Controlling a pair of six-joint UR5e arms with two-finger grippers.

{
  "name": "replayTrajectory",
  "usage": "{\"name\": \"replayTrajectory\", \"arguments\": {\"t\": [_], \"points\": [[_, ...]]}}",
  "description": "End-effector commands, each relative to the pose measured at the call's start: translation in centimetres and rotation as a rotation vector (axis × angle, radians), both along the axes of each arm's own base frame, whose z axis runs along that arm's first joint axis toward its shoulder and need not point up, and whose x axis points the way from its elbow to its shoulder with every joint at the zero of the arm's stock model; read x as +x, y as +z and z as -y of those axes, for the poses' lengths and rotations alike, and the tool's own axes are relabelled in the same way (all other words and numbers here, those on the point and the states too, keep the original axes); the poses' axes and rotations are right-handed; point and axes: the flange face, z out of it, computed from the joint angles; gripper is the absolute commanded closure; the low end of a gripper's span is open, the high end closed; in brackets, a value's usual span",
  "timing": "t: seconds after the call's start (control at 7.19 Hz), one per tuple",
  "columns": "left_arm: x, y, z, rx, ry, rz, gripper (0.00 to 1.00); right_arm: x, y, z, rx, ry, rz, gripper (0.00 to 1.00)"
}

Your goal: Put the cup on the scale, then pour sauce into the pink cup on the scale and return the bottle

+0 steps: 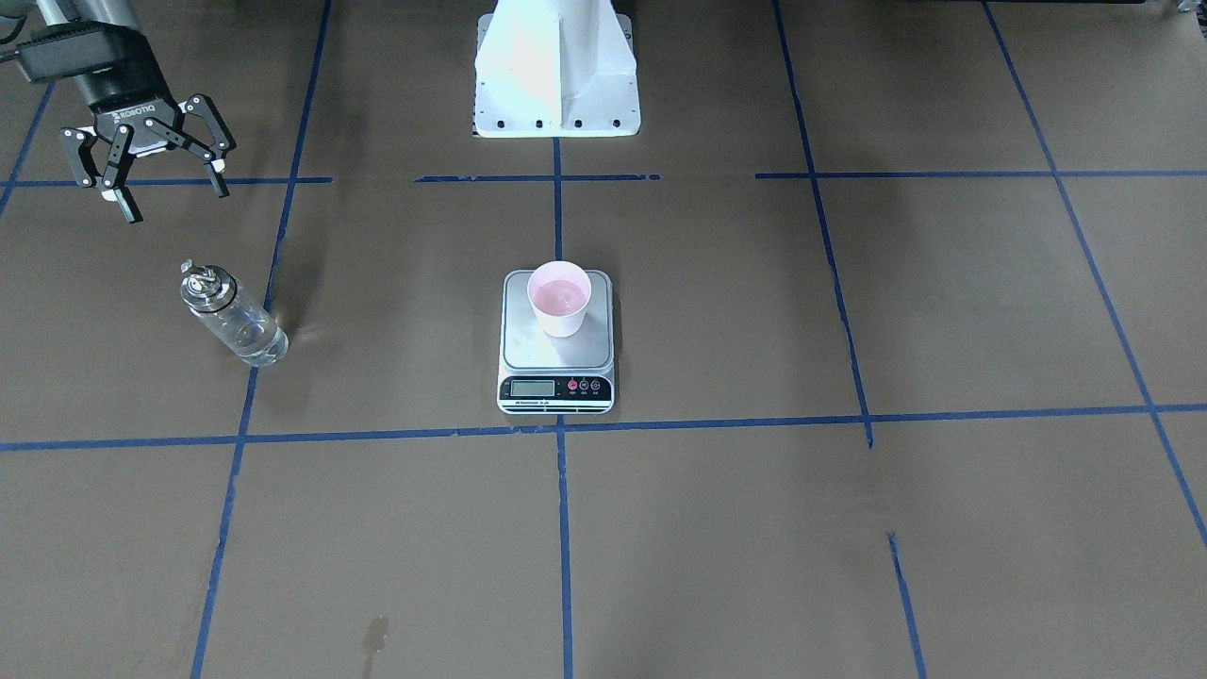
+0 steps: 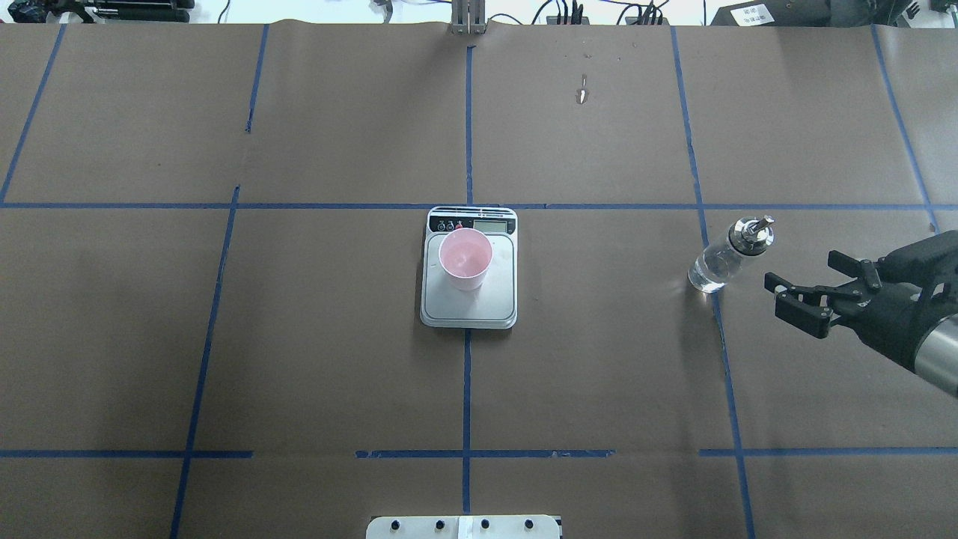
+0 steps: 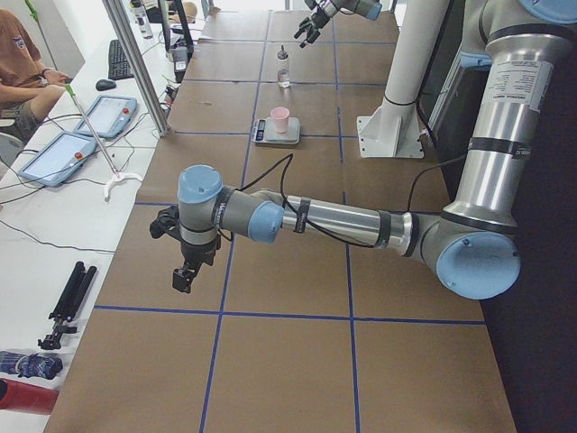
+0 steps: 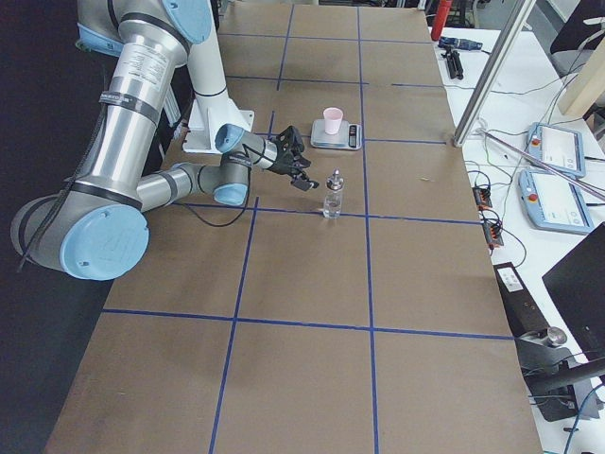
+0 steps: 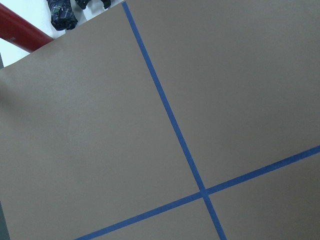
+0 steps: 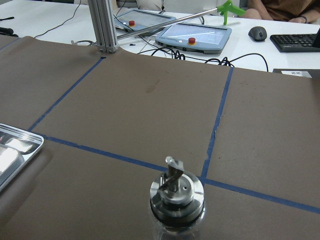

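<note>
With the cup [image 2: 465, 258] already on the scale [image 2: 468, 311], my right tool [image 1: 176, 200] hung wide open and empty near the upright bottle [image 2: 727, 254] on the desk [image 2: 599, 359], so, if pouring remained, the next move called for closing squarely on its glass body.

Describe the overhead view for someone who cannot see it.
A pink cup stands on a kitchen scale mid-table, on brown paper crossed by blue tape lines. To the right stands a clear glass bottle with a silver spout; the right arm holds its jaws open beside it, not touching.
</note>
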Motion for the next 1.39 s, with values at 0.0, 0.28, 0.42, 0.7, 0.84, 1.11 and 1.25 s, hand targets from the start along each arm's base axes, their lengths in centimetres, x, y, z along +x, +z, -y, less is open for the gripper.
{"name": "replayTrajectory", "arguments": {"t": [0.0, 0.28, 0.42, 0.7, 0.84, 1.11, 1.25], "points": [[0.0, 0.0, 0.0, 0.001, 0.000, -0.001, 0.00, 4.6, -0.9, 4.1, -0.097, -0.064, 0.045, 0.00], [0.0, 0.0, 0.0, 0.001, 0.000, -0.002, 0.00, 9.5, -2.3, 8.4, -0.128, -0.137, 0.004, 0.00], [0.0, -0.1, 0.0, 0.002, 0.001, -0.003, 0.00, 12.9, -1.5, 10.2, -0.142, -0.163, -0.019, 0.00], [0.0, -0.1, 0.0, 0.001, 0.001, -0.004, 0.00, 19.3, -0.2, 14.5, -0.109, -0.203, -0.115, 0.00], [0.1, 0.0, -0.1, -0.002, 0.004, -0.007, 0.00, 20.7, -1.0, 15.4, -0.068, -0.193, -0.170, 0.00], [0.0, 1.0, -0.9, -0.017, 0.004, -0.008, 0.00, 21.2, 4.6, 15.5, -0.307, -0.276, -0.250, 0.00], [0.0, 1.3, -1.2, -0.023, 0.003, -0.009, 0.00, 22.2, 5.8, 16.3, -0.398, -0.373, -0.344, 0.00]]}}
